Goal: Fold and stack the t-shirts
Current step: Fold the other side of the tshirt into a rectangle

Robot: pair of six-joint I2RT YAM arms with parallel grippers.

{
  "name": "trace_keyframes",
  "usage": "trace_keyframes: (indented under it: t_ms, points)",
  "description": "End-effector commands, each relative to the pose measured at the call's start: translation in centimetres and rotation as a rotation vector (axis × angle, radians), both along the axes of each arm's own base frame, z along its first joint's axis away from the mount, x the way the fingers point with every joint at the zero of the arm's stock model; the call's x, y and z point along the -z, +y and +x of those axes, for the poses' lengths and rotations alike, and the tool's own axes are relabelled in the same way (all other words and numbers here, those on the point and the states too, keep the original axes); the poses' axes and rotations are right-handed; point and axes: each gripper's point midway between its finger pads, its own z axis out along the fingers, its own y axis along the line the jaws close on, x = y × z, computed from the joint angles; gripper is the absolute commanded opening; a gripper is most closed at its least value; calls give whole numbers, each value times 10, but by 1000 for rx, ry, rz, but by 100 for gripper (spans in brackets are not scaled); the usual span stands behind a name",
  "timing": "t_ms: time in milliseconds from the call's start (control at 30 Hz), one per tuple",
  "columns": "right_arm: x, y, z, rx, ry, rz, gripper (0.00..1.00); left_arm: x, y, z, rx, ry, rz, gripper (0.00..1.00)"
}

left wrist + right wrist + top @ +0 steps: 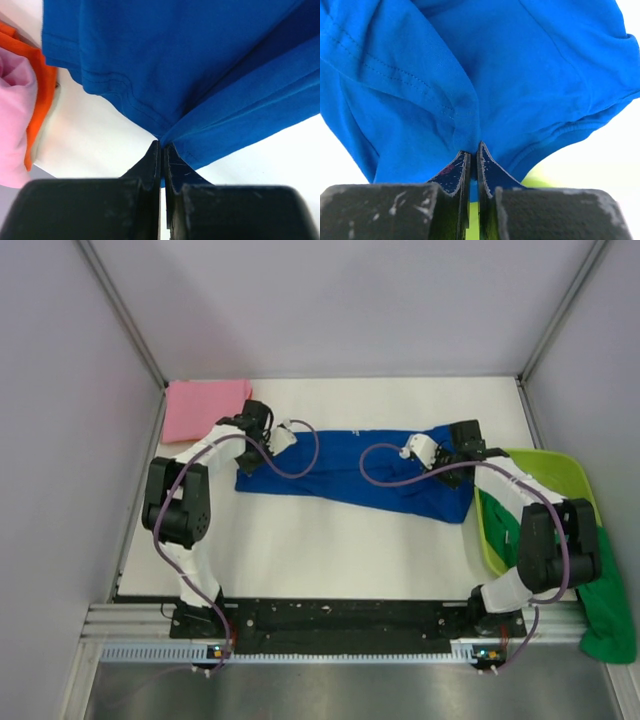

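The royal blue t-shirt (350,472) lies stretched across the middle of the table, plain side up. My left gripper (246,457) is shut on its left end; the left wrist view shows the blue cloth (190,70) pinched between the tips (162,146). My right gripper (466,476) is shut on its right end; in the right wrist view blue cloth (485,75) is clamped at the tips (474,150). The pink t-shirt (203,408) lies folded at the back left, also in the left wrist view (15,115). The green t-shirt (606,610) hangs from the tub at the right.
The lime-green plastic tub (560,468) stands at the table's right edge, just beyond my right gripper. An orange cloth edge (42,95) shows beside the pink shirt in the left wrist view. Grey walls enclose the back and sides.
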Motion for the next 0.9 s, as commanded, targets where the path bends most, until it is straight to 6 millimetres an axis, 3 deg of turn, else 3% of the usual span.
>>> trace_keyframes:
  t_ms: [0,267,433,633,867]
  points:
    - [-35,-6,41,-4,-143,-15,0,3,10,-1,-24,34,46,0]
    - [-54,-12,69,-21,-223,-23,0,11,13,-10,-35,53,47,0]
    - [-41,-12,86,-38,-214,-46,0,13,15,-8,-44,53,64,0]
    - [-45,-16,110,-53,-251,-94,0,17,18,-10,-53,63,78,0]
    - [-31,-18,128,-89,-244,-144,0,23,19,-16,-59,85,80,0]
